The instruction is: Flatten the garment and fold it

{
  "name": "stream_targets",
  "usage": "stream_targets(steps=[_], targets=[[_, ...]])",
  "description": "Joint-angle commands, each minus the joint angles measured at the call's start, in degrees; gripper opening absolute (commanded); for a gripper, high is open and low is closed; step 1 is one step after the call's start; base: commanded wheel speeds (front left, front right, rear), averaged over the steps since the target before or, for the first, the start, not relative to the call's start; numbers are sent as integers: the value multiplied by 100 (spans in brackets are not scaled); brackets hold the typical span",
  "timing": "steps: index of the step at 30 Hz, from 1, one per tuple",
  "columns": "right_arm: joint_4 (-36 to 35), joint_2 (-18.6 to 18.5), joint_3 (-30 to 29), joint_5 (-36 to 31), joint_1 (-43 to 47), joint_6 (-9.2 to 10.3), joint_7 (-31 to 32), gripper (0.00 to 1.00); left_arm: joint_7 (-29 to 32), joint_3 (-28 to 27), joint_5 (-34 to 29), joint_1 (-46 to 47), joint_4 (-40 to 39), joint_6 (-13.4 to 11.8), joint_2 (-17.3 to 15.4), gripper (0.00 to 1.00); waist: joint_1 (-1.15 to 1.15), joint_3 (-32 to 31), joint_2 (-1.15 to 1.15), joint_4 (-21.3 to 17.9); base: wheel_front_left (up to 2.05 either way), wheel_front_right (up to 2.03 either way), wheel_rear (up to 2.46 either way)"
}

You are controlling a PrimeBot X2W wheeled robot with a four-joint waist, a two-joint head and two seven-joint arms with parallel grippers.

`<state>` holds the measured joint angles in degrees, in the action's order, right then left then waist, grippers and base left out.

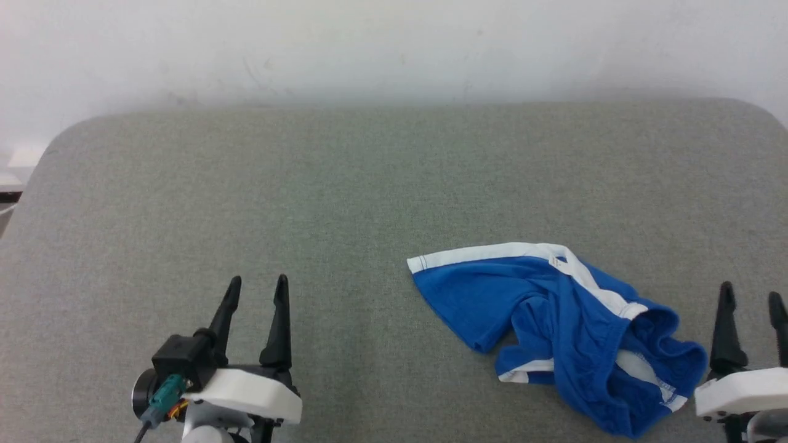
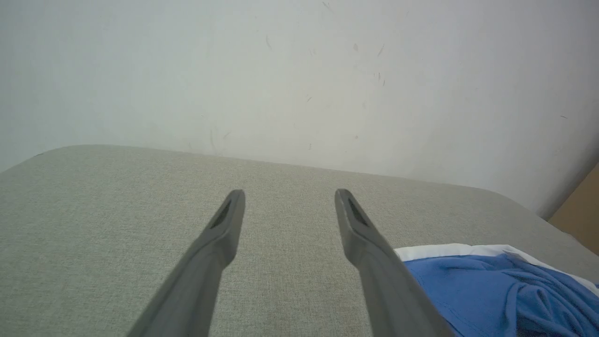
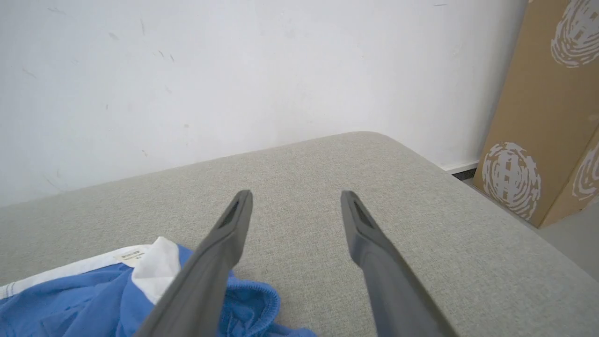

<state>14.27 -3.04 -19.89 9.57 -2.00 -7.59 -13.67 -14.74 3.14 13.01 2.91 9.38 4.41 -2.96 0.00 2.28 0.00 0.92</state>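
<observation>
The garment (image 1: 554, 320) is a bright blue pair of shorts with white trim, lying crumpled on the grey padded table (image 1: 345, 184) at the front right. My left gripper (image 1: 255, 289) stands open at the front left, well to the left of the shorts, holding nothing. My right gripper (image 1: 752, 295) stands open at the front right, just right of the shorts' gathered waistband. In the left wrist view the garment (image 2: 496, 290) lies to the right of the open gripper (image 2: 289, 196). In the right wrist view the garment (image 3: 112, 295) lies left of the open gripper (image 3: 295, 196).
A white wall (image 1: 394, 49) runs behind the table's far edge. A brown cardboard box (image 3: 552, 112) stands on the floor beyond the table's right corner. Bare grey cloth stretches across the table's middle and left.
</observation>
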Motion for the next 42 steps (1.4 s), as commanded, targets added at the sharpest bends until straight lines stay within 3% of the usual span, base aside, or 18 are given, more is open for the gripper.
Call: stream_targets(steps=[1, 13, 22, 33, 42], targets=[[-87, 15, 113, -25, 114, 10, -37, 100, -26, 4, 6, -68, 27, -40, 8, 100, 0, -101, 0, -28, 0, 0, 0], [-1111, 16, 1499, -195, 834, 10, -52, 100, -26, 117, -52, -55, 383, -164, 8, 100, 0, -322, 0, -104, 0, 0, 0], [-1687, 16, 1753, -168, 1012, 10, 163, 100, 175, 386, -132, 759, 1056, -78, -1, 100, 0, -124, 0, -272, 0, 0, 0], [-1870, 16, 1897, -98, 688, 10, 163, 100, 997, 1207, -196, 2726, 2723, 228, 2, 100, 0, 616, 0, -636, 0, 0, 0], [-1732, 16, 1966, 23, 479, 10, 63, 100, 2019, 2145, -2, 3626, 4336, 304, -15, 100, 0, 997, 0, -941, 0, 0, 0]])
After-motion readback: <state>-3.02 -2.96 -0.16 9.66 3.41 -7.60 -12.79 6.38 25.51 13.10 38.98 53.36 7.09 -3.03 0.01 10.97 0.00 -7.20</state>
